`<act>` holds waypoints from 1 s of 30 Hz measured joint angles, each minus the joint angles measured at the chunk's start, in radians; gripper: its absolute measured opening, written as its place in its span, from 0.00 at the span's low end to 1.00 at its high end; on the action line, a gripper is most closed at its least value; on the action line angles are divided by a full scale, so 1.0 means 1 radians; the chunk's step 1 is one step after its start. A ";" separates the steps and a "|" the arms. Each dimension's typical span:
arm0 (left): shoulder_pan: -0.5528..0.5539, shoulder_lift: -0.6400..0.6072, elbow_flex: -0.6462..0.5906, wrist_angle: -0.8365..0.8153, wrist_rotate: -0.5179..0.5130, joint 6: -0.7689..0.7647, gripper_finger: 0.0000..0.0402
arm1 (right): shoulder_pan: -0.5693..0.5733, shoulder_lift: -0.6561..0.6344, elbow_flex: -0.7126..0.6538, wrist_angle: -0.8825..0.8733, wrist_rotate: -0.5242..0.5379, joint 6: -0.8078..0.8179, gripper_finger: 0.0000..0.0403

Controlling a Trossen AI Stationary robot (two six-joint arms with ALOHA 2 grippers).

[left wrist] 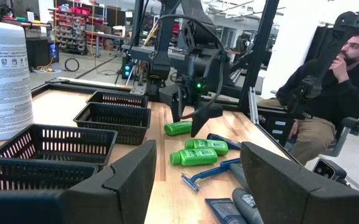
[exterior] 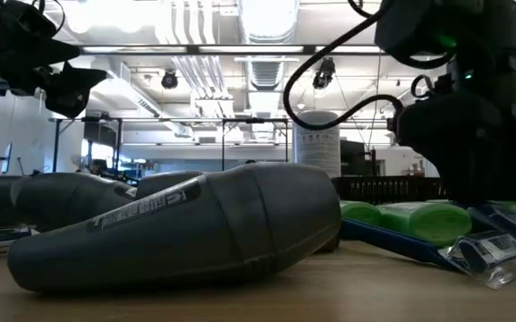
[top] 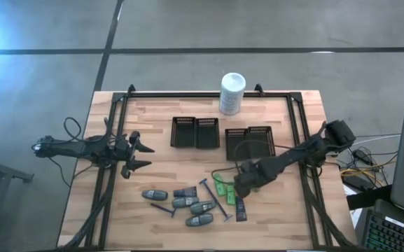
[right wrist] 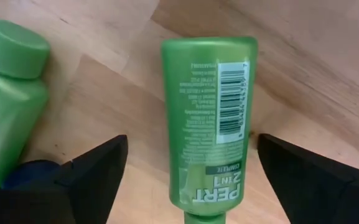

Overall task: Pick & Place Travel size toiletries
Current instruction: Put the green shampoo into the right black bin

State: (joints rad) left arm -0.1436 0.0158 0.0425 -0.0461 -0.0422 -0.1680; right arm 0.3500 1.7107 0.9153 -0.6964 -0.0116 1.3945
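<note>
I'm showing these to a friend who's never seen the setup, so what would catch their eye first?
Probably the right gripper, open and poised over a green bottle lying flat on the wooden table, among the scattered toiletries near the front edge. Next, the tall white container at the back edge, behind four black trays. The left gripper waits open at the left.

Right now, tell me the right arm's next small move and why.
Probably lower the right gripper straight down and close. Its jaws stand open on either side of a green bottle lying flat on the table, not yet touching it. A second green bottle lies close beside it, so the descent should stay centred. The left gripper waits open, away from the items.
</note>
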 joint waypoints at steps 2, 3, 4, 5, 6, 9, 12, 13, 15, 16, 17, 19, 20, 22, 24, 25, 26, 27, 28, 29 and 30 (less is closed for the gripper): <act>0.000 0.000 0.000 0.000 0.000 0.000 0.59 | -0.007 0.009 0.004 -0.006 0.006 0.004 0.82; 0.000 0.000 0.000 0.000 0.000 0.000 0.59 | -0.009 0.007 0.006 -0.014 0.011 0.011 0.79; 0.000 0.000 0.000 -0.002 0.000 0.000 0.59 | -0.011 -0.001 0.009 -0.026 0.018 0.016 0.75; 0.000 0.000 0.000 -0.004 0.000 0.000 0.59 | -0.012 -0.005 0.010 -0.036 0.025 0.019 0.71; 0.000 0.000 0.000 -0.004 0.000 0.000 0.59 | -0.012 -0.011 0.010 -0.040 0.040 0.019 0.66; 0.000 0.001 0.000 -0.009 0.000 0.000 0.59 | -0.014 -0.052 0.009 -0.070 0.065 0.027 0.50; 0.000 0.002 0.000 -0.013 0.000 0.000 0.59 | -0.013 -0.102 0.010 -0.071 0.071 0.038 0.34; 0.000 0.003 0.000 -0.013 0.000 0.000 0.59 | -0.012 -0.126 0.015 -0.075 0.072 0.039 0.29; 0.000 0.004 0.000 -0.014 0.001 0.000 0.59 | -0.012 -0.189 0.036 -0.077 0.093 0.041 0.20; 0.000 0.006 0.000 -0.014 0.001 0.000 0.59 | -0.014 -0.223 0.046 -0.080 0.107 0.044 0.17; 0.000 0.006 0.000 -0.014 0.001 0.000 0.59 | -0.021 -0.257 0.058 -0.100 0.125 0.050 0.13; 0.000 0.006 0.000 -0.014 0.001 0.000 0.59 | -0.040 -0.324 0.084 -0.179 0.177 0.076 0.08; 0.000 0.007 0.000 -0.014 0.000 0.000 0.59 | -0.055 -0.360 0.099 -0.227 0.207 0.088 0.06; 0.000 0.007 0.000 -0.014 0.000 0.000 0.59 | -0.099 -0.428 0.130 -0.335 0.273 0.116 0.03; 0.000 0.007 0.000 -0.014 0.001 0.000 0.59 | -0.155 -0.483 0.138 -0.375 0.275 0.107 0.03; 0.000 0.007 0.000 -0.014 0.001 0.000 0.59 | -0.182 -0.501 0.132 -0.359 0.254 0.077 0.03; 0.000 0.007 0.000 -0.014 0.000 0.000 0.59 | -0.205 -0.512 0.118 -0.319 0.221 0.041 0.05; 0.000 0.007 0.000 -0.014 0.001 0.000 0.59 | -0.218 -0.516 0.101 -0.269 0.184 0.012 0.06; 0.000 0.007 0.000 -0.014 0.001 0.000 0.59 | -0.223 -0.516 0.082 -0.218 0.149 -0.008 0.09; 0.000 0.007 0.000 -0.014 0.000 0.000 0.59 | -0.225 -0.502 0.060 -0.157 0.115 -0.018 0.12; 0.000 0.008 0.000 -0.015 0.000 0.000 0.59 | -0.223 -0.479 0.039 -0.093 0.081 -0.023 0.15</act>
State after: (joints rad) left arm -0.1440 0.0235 0.0429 -0.0608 -0.0418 -0.1680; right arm 0.1268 1.2320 0.9548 -0.7890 0.0698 1.3716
